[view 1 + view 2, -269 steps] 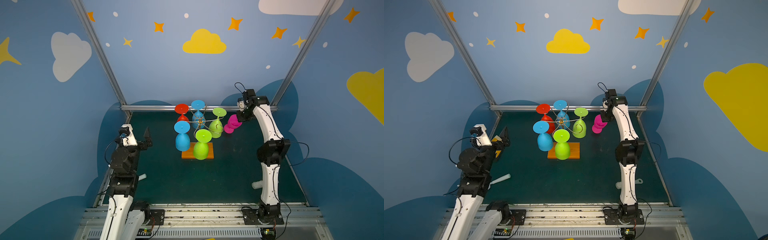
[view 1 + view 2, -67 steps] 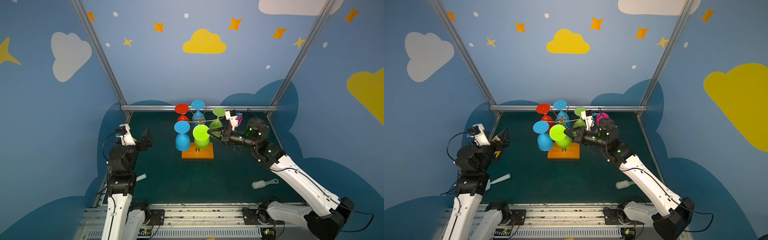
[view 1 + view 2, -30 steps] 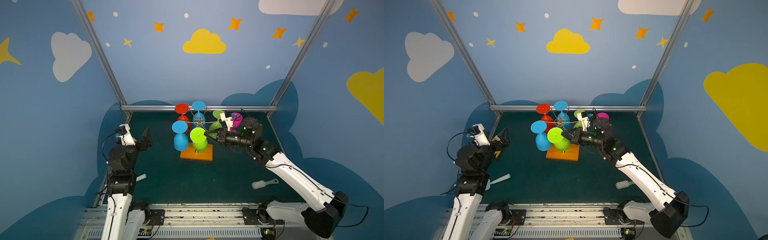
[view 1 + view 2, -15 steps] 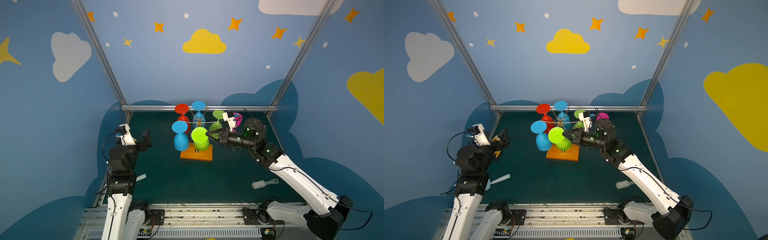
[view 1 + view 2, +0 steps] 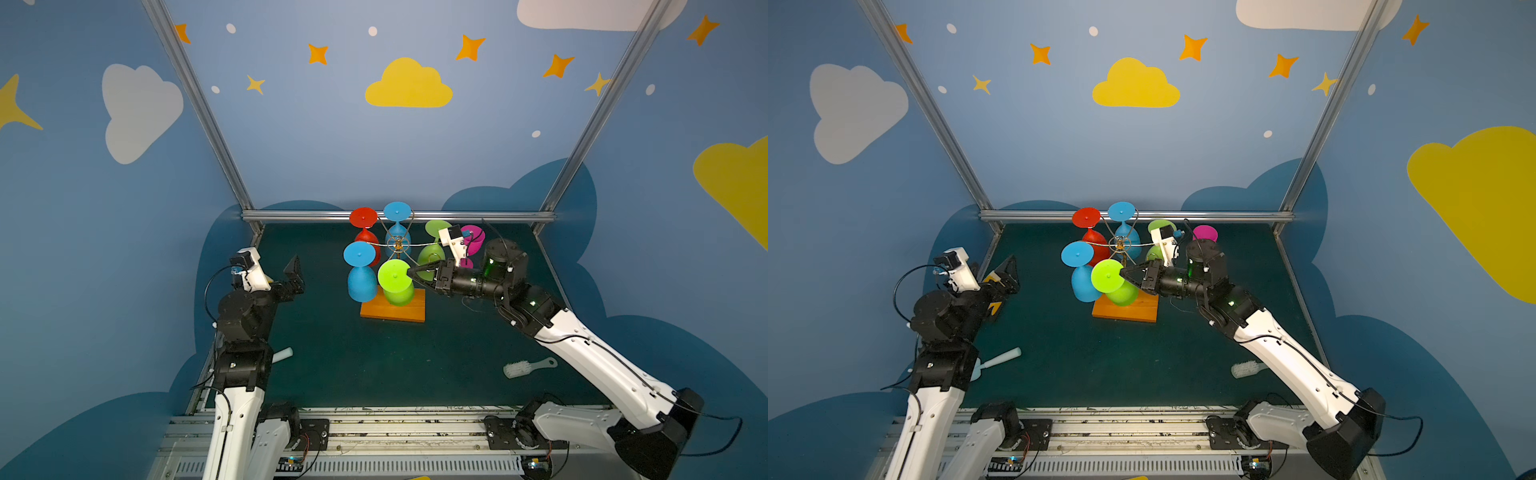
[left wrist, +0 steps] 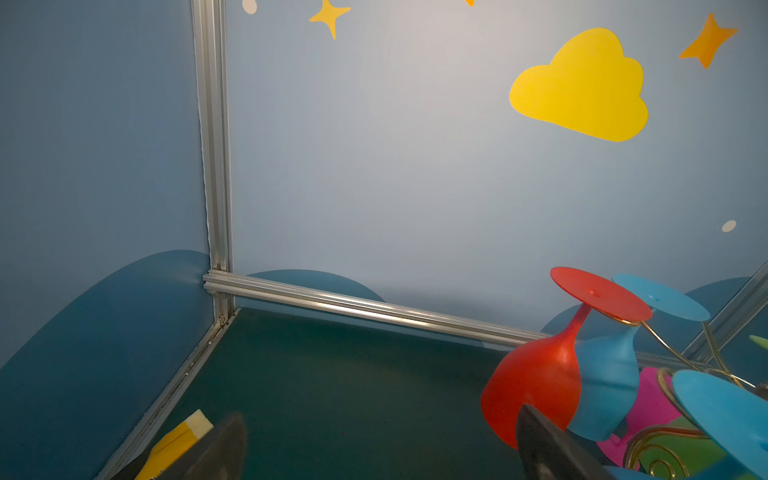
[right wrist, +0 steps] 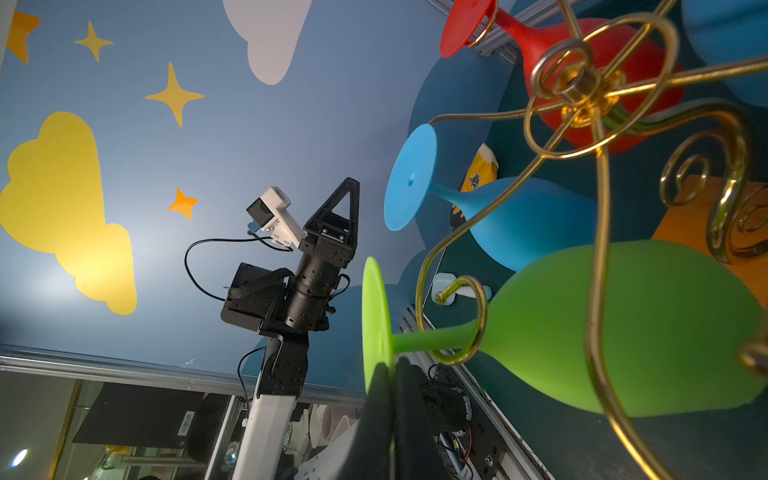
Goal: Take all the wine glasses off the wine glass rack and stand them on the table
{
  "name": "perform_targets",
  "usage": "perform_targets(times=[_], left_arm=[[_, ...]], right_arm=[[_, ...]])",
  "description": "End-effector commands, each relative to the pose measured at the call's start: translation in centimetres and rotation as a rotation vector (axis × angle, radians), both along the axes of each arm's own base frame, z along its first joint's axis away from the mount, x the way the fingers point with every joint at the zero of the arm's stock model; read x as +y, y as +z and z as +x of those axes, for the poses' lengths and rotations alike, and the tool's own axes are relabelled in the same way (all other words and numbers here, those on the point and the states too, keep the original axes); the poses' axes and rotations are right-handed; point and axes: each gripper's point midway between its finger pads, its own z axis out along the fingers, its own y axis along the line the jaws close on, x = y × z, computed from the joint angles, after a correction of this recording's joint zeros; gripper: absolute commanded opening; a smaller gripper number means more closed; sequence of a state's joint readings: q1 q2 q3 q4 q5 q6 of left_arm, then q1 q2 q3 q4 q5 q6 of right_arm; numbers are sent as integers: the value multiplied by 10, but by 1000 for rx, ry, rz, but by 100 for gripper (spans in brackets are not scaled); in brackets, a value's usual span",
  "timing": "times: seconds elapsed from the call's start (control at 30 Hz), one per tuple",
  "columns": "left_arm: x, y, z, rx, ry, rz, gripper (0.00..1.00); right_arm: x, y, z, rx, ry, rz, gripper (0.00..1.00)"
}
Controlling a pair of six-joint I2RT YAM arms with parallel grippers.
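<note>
Your R gripper (image 5: 410, 272) is clamped on the foot rim of the lime wine glass (image 5: 398, 293) — its stem sits in a curl of the wine glass rack (image 5: 397, 245). L gripper (image 5: 293, 276) — jaws wide apart, holding nothing, well off to the rack's side.

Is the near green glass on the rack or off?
On: green glass stem sits inside a gold spiral arm; right gripper pinches its foot.

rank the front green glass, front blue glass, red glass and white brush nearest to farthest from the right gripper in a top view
1. front green glass: foot pinched in the right gripper.
2. front blue glass: just left of it.
3. red glass: back left on the rack.
4. white brush: on the mat, front right.
</note>
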State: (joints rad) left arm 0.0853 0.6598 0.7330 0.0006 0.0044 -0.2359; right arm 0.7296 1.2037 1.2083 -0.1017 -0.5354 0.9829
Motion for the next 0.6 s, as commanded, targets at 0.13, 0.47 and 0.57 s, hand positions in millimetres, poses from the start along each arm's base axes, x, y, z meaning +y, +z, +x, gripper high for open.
perform_targets(times=[0.13, 0.47, 0.57], left_arm=[[0, 15, -4, -40, 1, -1, 100], [0, 13, -3, -38, 2, -2, 100], [0, 13, -3, -37, 2, -2, 100]], right_arm=[[6, 21, 0, -55, 18, 40, 0], [13, 26, 3, -62, 28, 50, 0], [13, 26, 5, -67, 19, 48, 0]])
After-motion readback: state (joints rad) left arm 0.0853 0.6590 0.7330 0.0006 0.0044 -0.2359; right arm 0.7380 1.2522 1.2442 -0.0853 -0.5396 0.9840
